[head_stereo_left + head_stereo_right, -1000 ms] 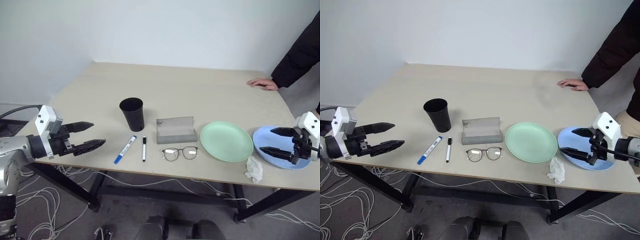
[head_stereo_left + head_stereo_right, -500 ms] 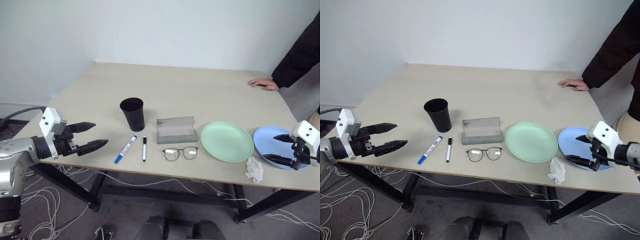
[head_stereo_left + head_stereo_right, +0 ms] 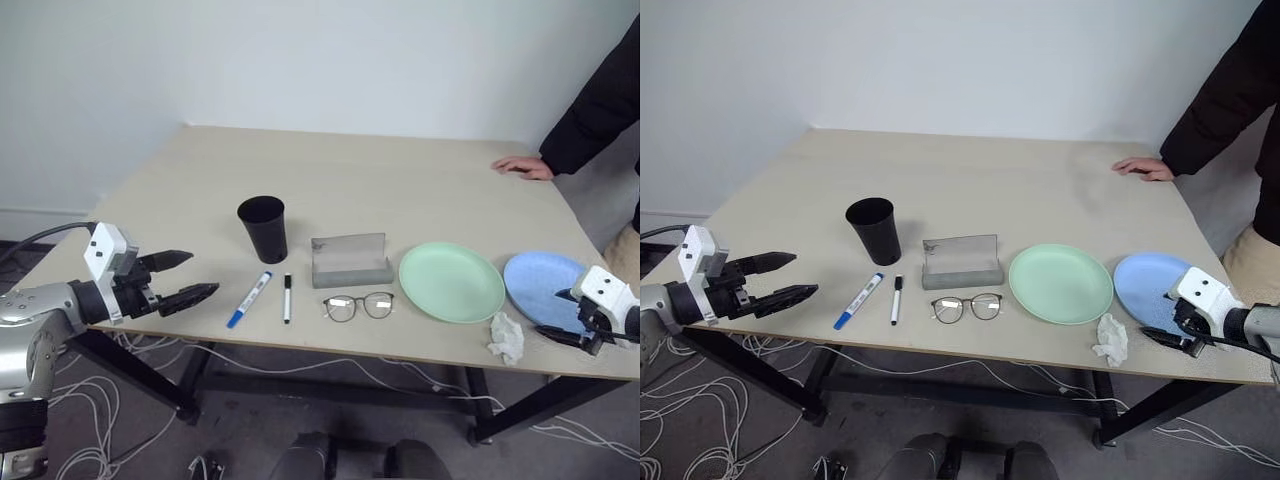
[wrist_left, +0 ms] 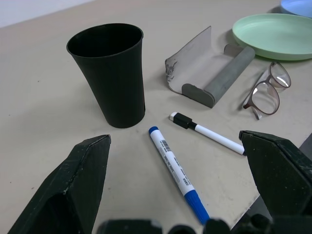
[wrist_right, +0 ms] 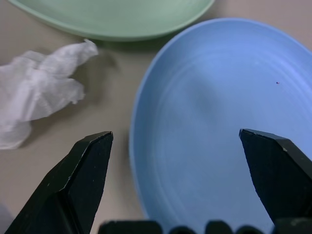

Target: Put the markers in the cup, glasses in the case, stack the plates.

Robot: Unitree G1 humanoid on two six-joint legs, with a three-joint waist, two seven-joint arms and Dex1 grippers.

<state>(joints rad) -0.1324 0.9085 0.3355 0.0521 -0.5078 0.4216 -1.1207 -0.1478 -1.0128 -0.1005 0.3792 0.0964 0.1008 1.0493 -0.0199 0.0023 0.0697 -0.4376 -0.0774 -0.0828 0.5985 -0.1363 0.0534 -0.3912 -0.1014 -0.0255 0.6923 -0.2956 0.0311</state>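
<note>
On the table's [image 3: 400, 180] right edge, right gripper [image 3: 577, 320] is hovering at the blue plate's [image 3: 540, 283] near rim, fingers spread, gripping nothing. Left gripper [image 3: 187, 278] is hovering over the table's left part, fingers apart, pointing at the 2 markers [image 3: 249, 298] lying beside the cup [image 3: 263, 228]. Glasses [image 3: 360, 305] are lying before the open case [image 3: 351, 260], green plate [image 3: 451, 281] next to it.

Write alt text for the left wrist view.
Open left pincer hovers over a table facing a black cup, with blue-capped marker and black-capped marker lying before it. Beyond: open grey case, glasses, green plate.
</note>
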